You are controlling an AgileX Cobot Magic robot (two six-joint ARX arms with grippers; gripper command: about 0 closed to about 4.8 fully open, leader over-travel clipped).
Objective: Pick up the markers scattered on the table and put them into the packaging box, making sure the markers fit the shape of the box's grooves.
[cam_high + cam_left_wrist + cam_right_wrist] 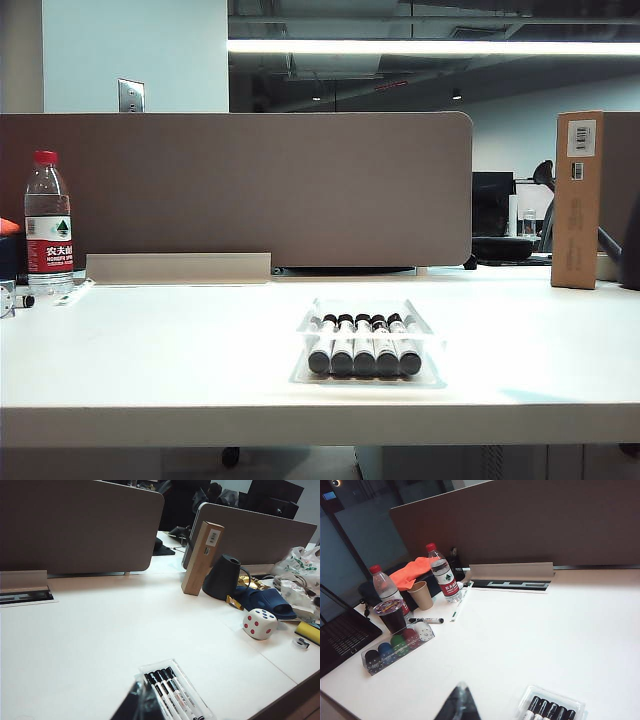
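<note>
Left gripper (pixel 137 705): only a dark blurred tip visible at the edge of the left wrist view, raised above the table (pixel 100 640), touching nothing; closed. Right gripper (pixel 459 705): dark tip drawn to a single point, clenched shut, empty, lifted clear of the desktop. Neither arm visible in the exterior view.

From the left in the exterior view: red-capped water bottle (pixel 48 225) standing at the far left edge by the grey divider panel (pixel 240 185). Near the middle, close to the front edge, the packaging box (pixel 366 345), clear and shallow, lying flat. Inside it the markers (pixel 364 345), five, side by side, parallel, black caps away from the camera, each seated in one of the grooves (pixel 366 312). At the far right, upright brown carton (pixel 577 200) with barcode labels, well apart from the tray.

In the left wrist view: tray just beside the gripper tip; farther off the carton leaning, then a dark cone-shaped object (pixel 222 577), a blue slipper (pixel 265 602), a white die with red spots (pixel 259 624) and plastic bags (pixel 300 567).

In the right wrist view: laptop (pixel 340 637), clear case of coloured balls (pixel 397 647), a second bottle, a paper cup (pixel 422 595), orange cloth (pixel 412 571), and one loose pen (pixel 426 620) lying near the cup, well apart from the tray. Nothing between either gripper and the tray.
</note>
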